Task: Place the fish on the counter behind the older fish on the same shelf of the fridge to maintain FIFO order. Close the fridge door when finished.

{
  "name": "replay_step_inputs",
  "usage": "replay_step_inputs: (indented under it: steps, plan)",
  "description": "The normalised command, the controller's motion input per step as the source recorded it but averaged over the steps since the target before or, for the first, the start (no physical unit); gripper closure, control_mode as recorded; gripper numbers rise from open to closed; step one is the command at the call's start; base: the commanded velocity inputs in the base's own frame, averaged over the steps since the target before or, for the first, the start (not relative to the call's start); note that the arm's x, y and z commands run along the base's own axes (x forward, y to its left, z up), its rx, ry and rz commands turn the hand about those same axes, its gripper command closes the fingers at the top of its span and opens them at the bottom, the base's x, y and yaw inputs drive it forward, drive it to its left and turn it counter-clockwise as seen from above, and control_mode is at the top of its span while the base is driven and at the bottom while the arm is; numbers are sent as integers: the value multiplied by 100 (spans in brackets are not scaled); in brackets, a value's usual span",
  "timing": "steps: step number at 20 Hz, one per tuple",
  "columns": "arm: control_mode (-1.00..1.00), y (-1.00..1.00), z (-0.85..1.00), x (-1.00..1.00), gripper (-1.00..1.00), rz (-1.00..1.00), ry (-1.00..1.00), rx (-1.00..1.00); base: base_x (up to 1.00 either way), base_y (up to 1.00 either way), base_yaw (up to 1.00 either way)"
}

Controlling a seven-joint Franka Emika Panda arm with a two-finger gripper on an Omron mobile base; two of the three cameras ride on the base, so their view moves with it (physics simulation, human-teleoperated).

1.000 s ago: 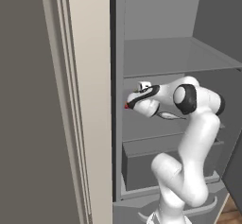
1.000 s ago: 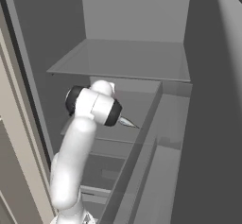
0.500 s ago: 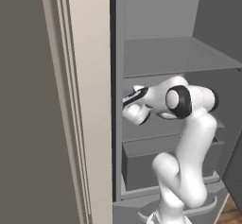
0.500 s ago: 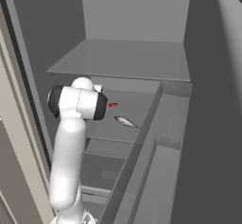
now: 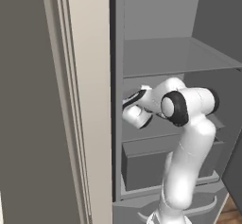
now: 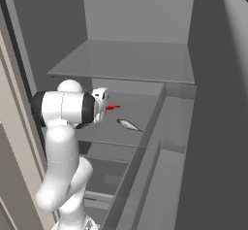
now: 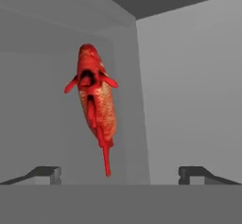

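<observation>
Two fish are in play here, and only the first job on the list looks finished to me so far. Starting at the left of the right base view: the arm reaches into the fridge (image 6: 135,15) at the height of the middle shelf (image 6: 145,108), and the gripper (image 7: 120,173) sits near that shelf's left edge. In the hand view its fingertips (image 7: 47,172) stand wide apart, with nothing between them, so it isn't clamped on anything.

Just past the gripper is the red fish (image 6: 112,107), the one meant to go behind the other. From the right base view it sits right off the hand and looks to be resting on the shelf's surface. In the hand view it lies nose-up in front of the open fingers, not touching them.

Further right and toward the front edge of the same shelf lies the older grey fish (image 6: 129,124), flat on the glass. So the red one is already on the correct shelf and seems deeper in than the grey one, which is the FIFO order wanted.

What's left, as I read it: the arm has to come out of the fridge, and the door (image 5: 80,105) needs closing.
</observation>
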Motion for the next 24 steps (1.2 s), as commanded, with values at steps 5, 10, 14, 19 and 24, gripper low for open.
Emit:
replay_step_inputs:
  steps: [5,10,14,19,24]
  plan:
    - [-100,-24,49,-93,-100,0,-1,0,0,0,0]
    - [-100,-34,54,-97,-100,0,0,0,0,0,0]
    - [-100,-36,60,-100,-100,0,0,0,0,0,0]
    - [-100,-26,62,-99,-100,0,0,0,0,0,0]
    - [-100,-11,80,-90,-100,0,7,1,0,0,0]
